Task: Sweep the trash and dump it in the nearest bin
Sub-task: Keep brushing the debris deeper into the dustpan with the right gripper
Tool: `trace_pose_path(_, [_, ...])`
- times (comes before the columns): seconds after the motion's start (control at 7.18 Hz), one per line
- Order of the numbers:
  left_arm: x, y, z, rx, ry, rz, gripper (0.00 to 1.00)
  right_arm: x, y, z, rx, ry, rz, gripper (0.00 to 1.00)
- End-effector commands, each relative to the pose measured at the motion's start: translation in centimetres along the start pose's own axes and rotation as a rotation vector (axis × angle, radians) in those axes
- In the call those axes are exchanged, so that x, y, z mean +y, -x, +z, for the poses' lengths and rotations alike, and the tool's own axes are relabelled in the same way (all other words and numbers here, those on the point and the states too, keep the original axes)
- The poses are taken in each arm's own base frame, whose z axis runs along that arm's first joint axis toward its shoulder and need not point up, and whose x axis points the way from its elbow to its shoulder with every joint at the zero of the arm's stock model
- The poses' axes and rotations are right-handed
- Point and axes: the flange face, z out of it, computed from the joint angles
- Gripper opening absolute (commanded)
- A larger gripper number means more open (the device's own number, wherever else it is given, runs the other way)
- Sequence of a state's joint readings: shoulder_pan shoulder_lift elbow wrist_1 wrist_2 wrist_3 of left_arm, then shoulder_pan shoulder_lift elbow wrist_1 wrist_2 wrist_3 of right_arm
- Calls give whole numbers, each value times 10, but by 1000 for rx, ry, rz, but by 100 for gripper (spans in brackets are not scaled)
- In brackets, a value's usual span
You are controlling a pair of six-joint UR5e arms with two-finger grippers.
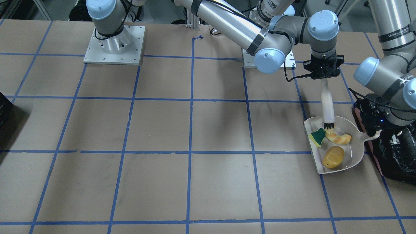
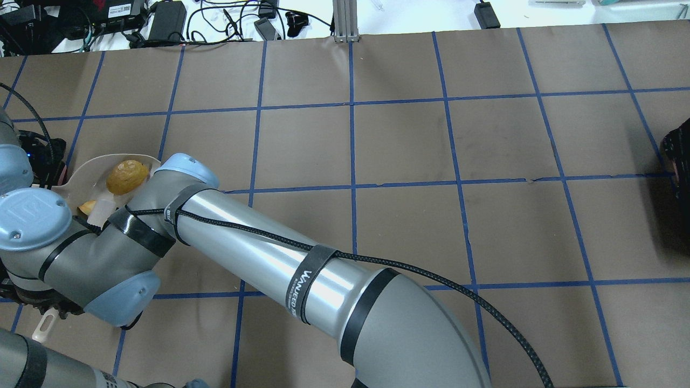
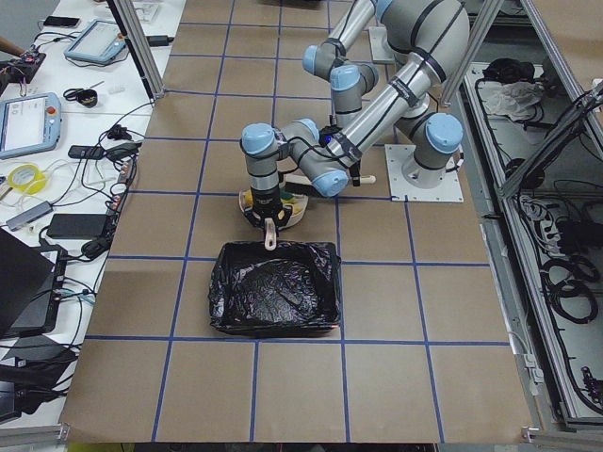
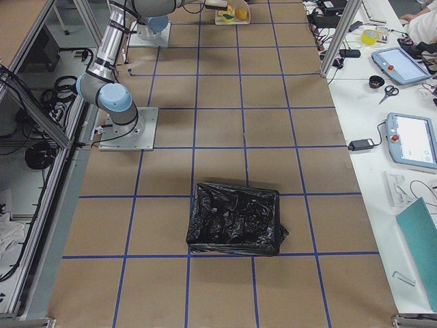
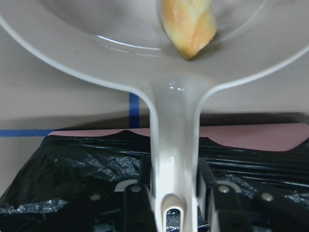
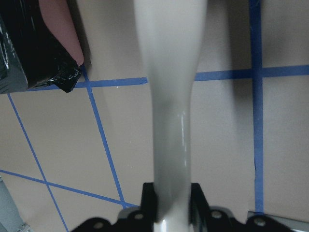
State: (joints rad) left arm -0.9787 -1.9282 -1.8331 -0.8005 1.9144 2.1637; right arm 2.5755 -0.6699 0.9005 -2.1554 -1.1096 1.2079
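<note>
A white dustpan [image 1: 352, 143] sits beside the bin and holds a green-yellow sponge [image 1: 318, 137], a bread piece [image 1: 339, 138] and a yellow-brown lump [image 1: 333, 156]. My left gripper [image 1: 370, 132] is shut on the dustpan's handle [image 5: 174, 159], which reaches over the bin's edge. My right gripper [image 1: 323, 75] is shut on a white brush [image 1: 327, 107]. The brush stands upright with its bristles in the pan next to the sponge. The bin [image 3: 273, 299] has a pink side [image 5: 251, 136] and a crinkled black bag [image 1: 396, 156].
A second black-bagged bin [image 4: 235, 219] stands at the table's other end, and its dark edge shows in the overhead view [image 2: 678, 156]. My right arm [image 2: 280, 269] reaches across the table to the left side. Blue tape lines grid the brown tabletop [image 1: 191, 130].
</note>
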Motion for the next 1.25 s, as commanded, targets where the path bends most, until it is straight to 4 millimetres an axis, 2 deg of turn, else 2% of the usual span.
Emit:
trace_pose_path(0.0, [0,0,0,0,0,1,0,4,6,-13,-27,12,-2,0])
trace_pose_path(0.14, [0,0,0,0,0,1,0,0,7,-27,-25,7,6,0])
trace_pose_path(0.42, [0,0,0,1,-2,0,0,-24,-4,-88,38,6,8,0])
trace_pose_path(0.56, [0,0,0,-9,-14,-4,0,-42,-21,-114,72,-6,-1,0])
trace_pose_path(0.84, [2,1,-1,-26,-72,-15,0,-99,-77,-147,118,-56,-16,0])
trace_pose_path(1.11, [9,-4,-8,-17,-166,-57,0,-159,-121,-210,103,-102,-5,0])
